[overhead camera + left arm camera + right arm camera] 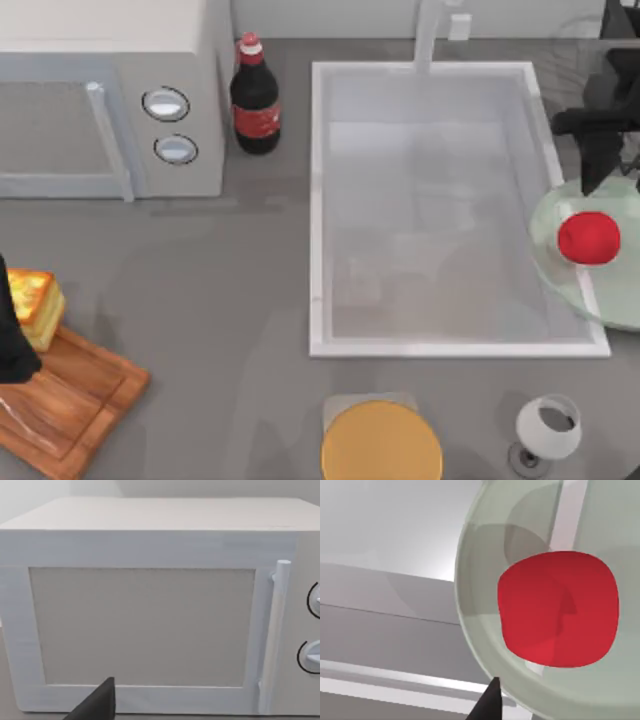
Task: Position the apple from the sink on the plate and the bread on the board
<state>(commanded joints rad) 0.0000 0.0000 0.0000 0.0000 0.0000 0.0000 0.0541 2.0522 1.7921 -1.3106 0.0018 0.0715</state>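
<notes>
The apple rested on the plate, which overlapped the right rim of the sink at the table's right edge. In the right wrist view the apple lay on the plate's pale green surface with nothing touching it.

The right gripper stood just beyond the plate's far edge, close to the apple but apart from it. It held nothing. How far its jaws were spread could not be told from the pictures: the top view showed only a dark mass, and the right wrist view showed a single dark fingertip at the frame edge.

The bread sat at the table's left edge, at the far end of the board, its near side over the board. The left gripper was a dark shape at the left edge, just beside the bread; contact could not be confirmed, and its opening could not be told. The left wrist view faced the microwave, with one dark fingertip at the frame edge.

Other items on the table: a cola bottle between microwave and sink, an orange-yellow disc near the sink's front rim, and a glass to its right.
</notes>
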